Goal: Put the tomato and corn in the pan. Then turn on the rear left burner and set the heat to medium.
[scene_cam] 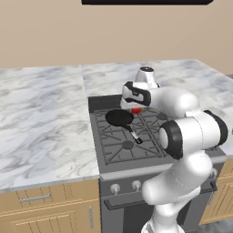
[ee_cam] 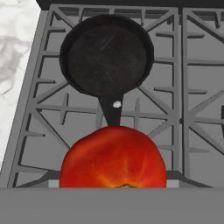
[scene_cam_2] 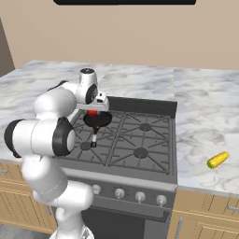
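Simulated kitchen: grey gas stove set into a marbled worktop, wooden drawers below. White arm reaching over the stove's rear left, end effector pinching a red tomato, held in the air just above the pan. From the hand camera, tomato large and close at the bottom, partly covering the pan's handle; pan sitting empty on the grate over the rear left burner, itself hidden beneath the pan. From the left base camera, tomato a small red spot just under the wrist, beside the pan, handle pointing toward the stove front. From the right base camera, tomato directly over the black pan. Corn lying on the worktop to the right of the stove, well apart from the pan, near the front edge. Row of knobs along the stove front.
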